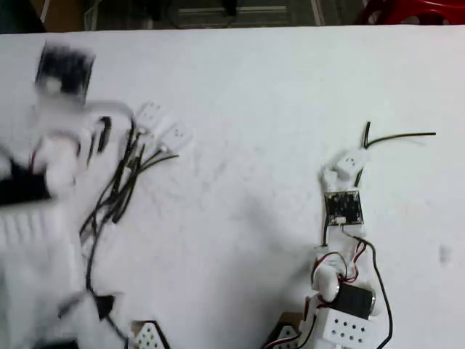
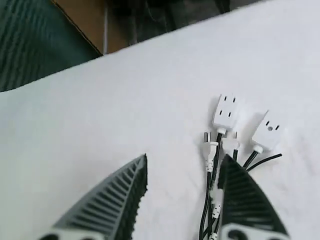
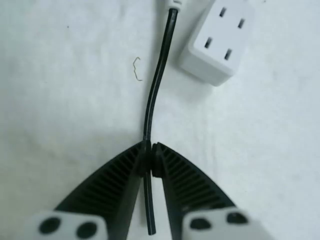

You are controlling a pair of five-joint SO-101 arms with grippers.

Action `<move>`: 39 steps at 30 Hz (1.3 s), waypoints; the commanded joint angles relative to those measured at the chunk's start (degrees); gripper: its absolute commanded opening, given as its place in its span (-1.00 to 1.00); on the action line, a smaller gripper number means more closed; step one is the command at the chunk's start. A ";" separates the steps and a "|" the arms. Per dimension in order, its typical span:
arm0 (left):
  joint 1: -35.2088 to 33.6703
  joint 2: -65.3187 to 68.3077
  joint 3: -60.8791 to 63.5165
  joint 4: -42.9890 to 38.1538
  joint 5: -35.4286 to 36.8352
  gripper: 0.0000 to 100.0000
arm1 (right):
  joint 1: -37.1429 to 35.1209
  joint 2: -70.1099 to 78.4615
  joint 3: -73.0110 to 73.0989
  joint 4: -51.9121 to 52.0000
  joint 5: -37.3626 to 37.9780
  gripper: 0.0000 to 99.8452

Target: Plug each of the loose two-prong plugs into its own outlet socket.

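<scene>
Partly cropped, black cord (image 3: 156, 85) lies pinched in right end effector (image 3: 149, 148).

Likely a robotics lab or workshop, seen at a test bench. A white table (image 1: 240, 218) carries a small robot arm (image 1: 354, 299) with a bare circuit board (image 1: 343, 208) and exposed red and black wires (image 1: 349, 265). Outlet sockets (image 1: 176, 136) on short black cords (image 1: 120, 182) lie loose on the tabletop. Past the far edge are a red plastic chair (image 1: 414, 11) and, in the left wrist view, brown cardboard (image 2: 80, 25) beside a dark green ribbed panel (image 2: 30, 45).
</scene>
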 commanded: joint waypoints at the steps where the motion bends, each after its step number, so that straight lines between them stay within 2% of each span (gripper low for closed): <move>1: 1.45 21.76 -27.34 8.53 -1.41 -0.51 | 0.22 -0.48 0.44 0.31 0.18 -0.96; 9: 5.23 62.81 -74.99 28.92 -5.98 -0.39 | 0.22 -0.48 0.44 0.31 0.18 -0.96; 13: 4.97 79.43 -93.54 30.24 -8.53 -0.39 | 0.22 -0.48 0.44 0.31 0.18 -0.96; 16: 4.79 89.01 -102.59 30.07 -9.49 -0.39 | 0.22 -0.48 0.44 0.31 0.18 -0.96; 23: 4.00 97.80 -103.30 21.71 -10.11 -0.39 | 0.22 -0.48 0.44 0.31 0.18 -0.96; 27: 4.26 99.38 -103.21 21.01 -15.38 -0.39 | 0.22 -0.48 0.44 0.31 0.18 -0.96; 33: 4.44 103.34 -103.21 19.25 -17.32 -0.39 | 0.22 -0.48 0.44 0.31 0.18 -0.96; 39: 7.43 105.89 -103.21 19.16 -17.32 -0.39 | 0.22 -0.48 0.44 0.31 0.18 -0.96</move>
